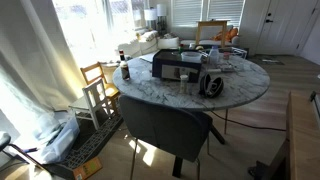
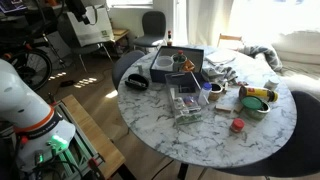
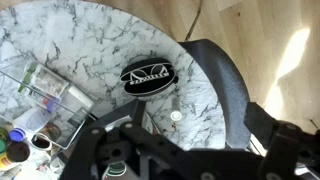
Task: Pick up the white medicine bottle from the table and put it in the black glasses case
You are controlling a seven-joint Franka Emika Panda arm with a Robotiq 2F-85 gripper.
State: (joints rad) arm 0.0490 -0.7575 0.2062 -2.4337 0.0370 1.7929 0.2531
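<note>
— Where is the case, and how does it lie?

— The case lies flat on the counter, close to the round edge. In the wrist view its long axis goes from left to right, with the right end a little higher. The black case is open, with white-framed glasses inside. In an exterior view the case also sits near the rim of the counter.

— And the bottle?

— It shows only as a small white round spot. The bottle is on the marble just beside the case, not touching it, on the side toward the gripper. It stands upright.

— Is there room for moving?

— Bare marble lies around part of the case and the bottle, but a dark box stands right beside them. The clear box is well apart, to the left. Past the edge, a dark chair stands near the case.

— What about the jaws?

— The gripper fills the bottom of the wrist view, dark and blurred, above the counter. The jaws are fully open.
</note>
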